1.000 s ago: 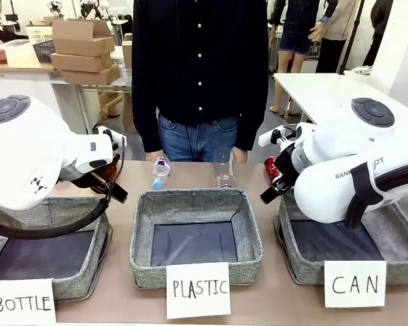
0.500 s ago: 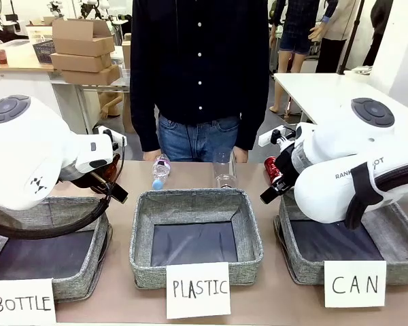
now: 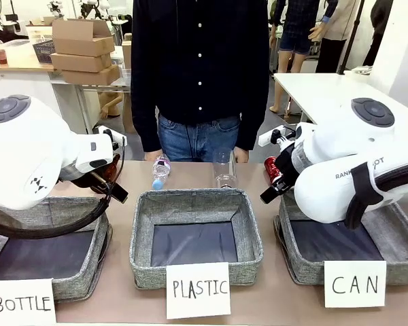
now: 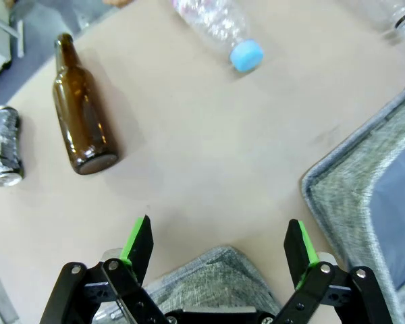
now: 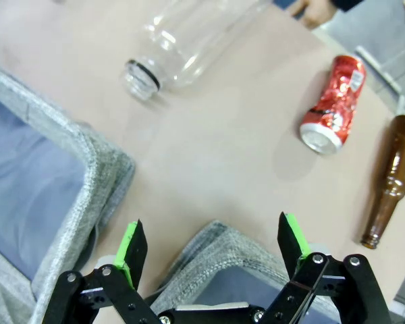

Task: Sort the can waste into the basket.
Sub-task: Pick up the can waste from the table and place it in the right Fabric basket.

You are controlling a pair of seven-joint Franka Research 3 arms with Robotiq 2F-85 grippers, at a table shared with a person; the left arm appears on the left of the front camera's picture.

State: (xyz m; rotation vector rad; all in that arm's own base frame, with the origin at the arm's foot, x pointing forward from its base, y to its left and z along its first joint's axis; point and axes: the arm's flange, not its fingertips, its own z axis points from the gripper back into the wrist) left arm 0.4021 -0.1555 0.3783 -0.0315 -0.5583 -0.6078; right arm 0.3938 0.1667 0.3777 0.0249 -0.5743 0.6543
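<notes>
**While nothing is held, take the red can point(image 5: 333, 104)**

Since it lies at one o'clock of your right gripper point(image 5: 210, 233), jaws wide, close across its waist, clear of the brown bottle point(image 5: 385, 182) at two o'clock. The basket point(image 3: 300, 266) sits at six. The silver can point(image 4: 5, 145) lies at ten o'clock of the left gripper point(image 4: 217, 231), also wide.

A: Pose of left arm point(image 3: 20, 153)?
B: Entering from the left side, bent, wrist pitched forward and down.
A: State of left gripper point(image 4: 219, 236)?
B: Spread wide, green pads point(image 4: 136, 237) well apart, holding nothing.
A: Pose of right arm point(image 3: 353, 170)?
B: Mirrored from the right side, bent, wrist angled down and inward.
A: State of right gripper point(image 5: 212, 235)?
B: Likewise spread wide, empty, touching nothing.
</notes>
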